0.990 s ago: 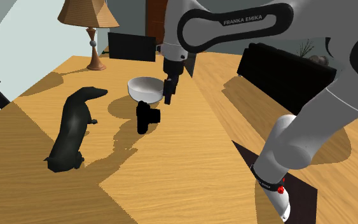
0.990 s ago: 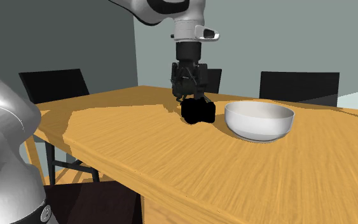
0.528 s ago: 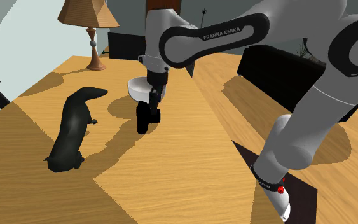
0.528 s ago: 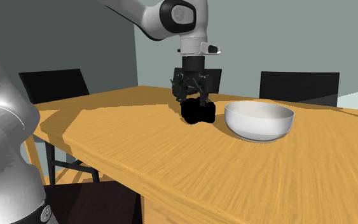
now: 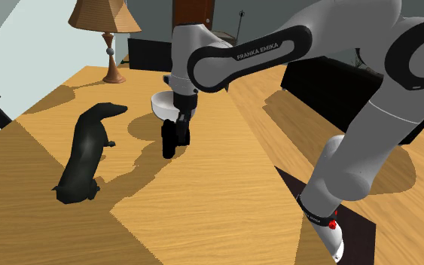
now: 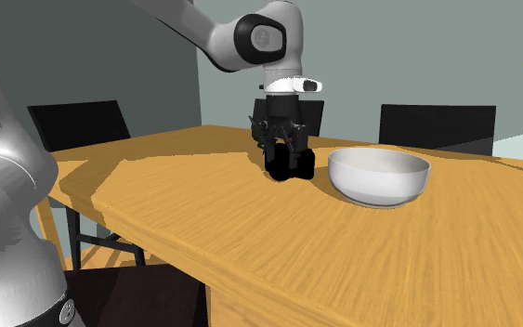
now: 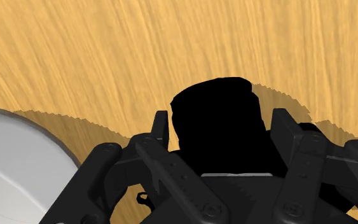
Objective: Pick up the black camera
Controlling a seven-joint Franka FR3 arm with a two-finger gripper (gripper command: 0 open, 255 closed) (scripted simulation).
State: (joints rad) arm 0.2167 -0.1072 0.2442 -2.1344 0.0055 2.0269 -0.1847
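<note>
Since half a second ago the end effector [image 6: 286,154] has come lower, and now its fingers [image 7: 161,127] reach down on both sides of the black camera [image 7: 217,118]. We see the fingers spread. In the wrist view a thin strip of shaded wood shows between one finger and the camera body, so nothing is pinched; whether the other finger touches the camera, we cannot tell. The camera stands on the wooden desk [image 6: 250,232], in the same place as before, just beside the white bowl [image 6: 380,176] (the bowl is on the second exterior view's right). At the shoulder view's left, well apart from the camera, a black animal figure [image 5: 86,150] lies on the desk. A lamp [image 5: 106,30] stands near the desk's far left edge.
</note>
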